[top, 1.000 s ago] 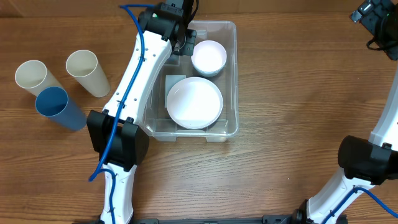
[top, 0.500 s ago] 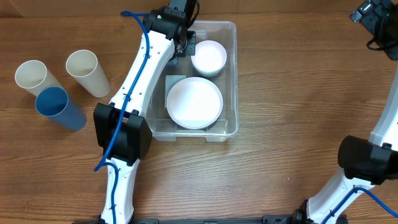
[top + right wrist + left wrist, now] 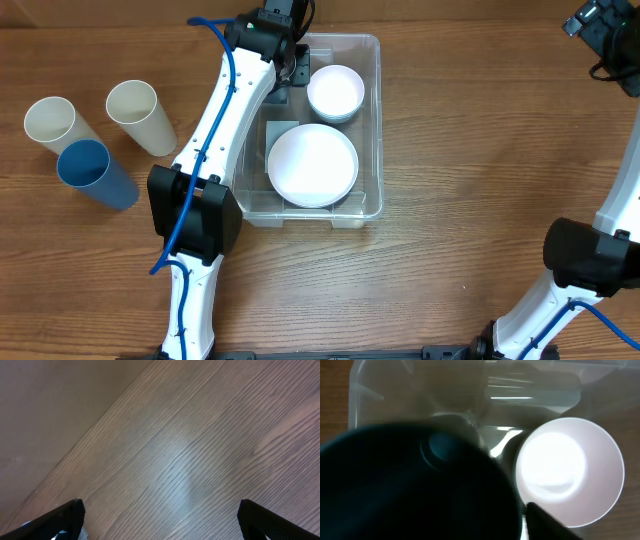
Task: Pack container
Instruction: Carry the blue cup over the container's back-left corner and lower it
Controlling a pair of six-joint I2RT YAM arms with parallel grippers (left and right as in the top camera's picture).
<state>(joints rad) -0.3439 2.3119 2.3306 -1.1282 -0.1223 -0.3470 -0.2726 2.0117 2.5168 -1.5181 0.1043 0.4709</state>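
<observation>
The container [image 3: 372, 120] is a clear bin in the middle of the table, also seen in the left wrist view [image 3: 380, 390]. Inside lie a large white plate [image 3: 312, 165] and a small white bowl [image 3: 335, 92] [image 3: 570, 470]. My left gripper [image 3: 295, 70] hangs over the bin's far left corner, just left of the bowl. One finger [image 3: 547, 521] shows beside the bowl's rim, set off to the right. A big dark blur [image 3: 415, 490] hides the other finger. My right gripper [image 3: 160, 510] stands open over bare wood at the far right [image 3: 590, 25].
Two cream cups [image 3: 50, 120] [image 3: 135, 105] and a blue cup [image 3: 88, 168] sit together at the left of the table. The left arm [image 3: 215, 130] stretches along the bin's left side. The right arm's base [image 3: 585, 260] is at the lower right.
My left gripper has drawn slightly to the left, off the small bowl, and its jaws have parted. The bowl and plate stay put. The right arm has not moved.
</observation>
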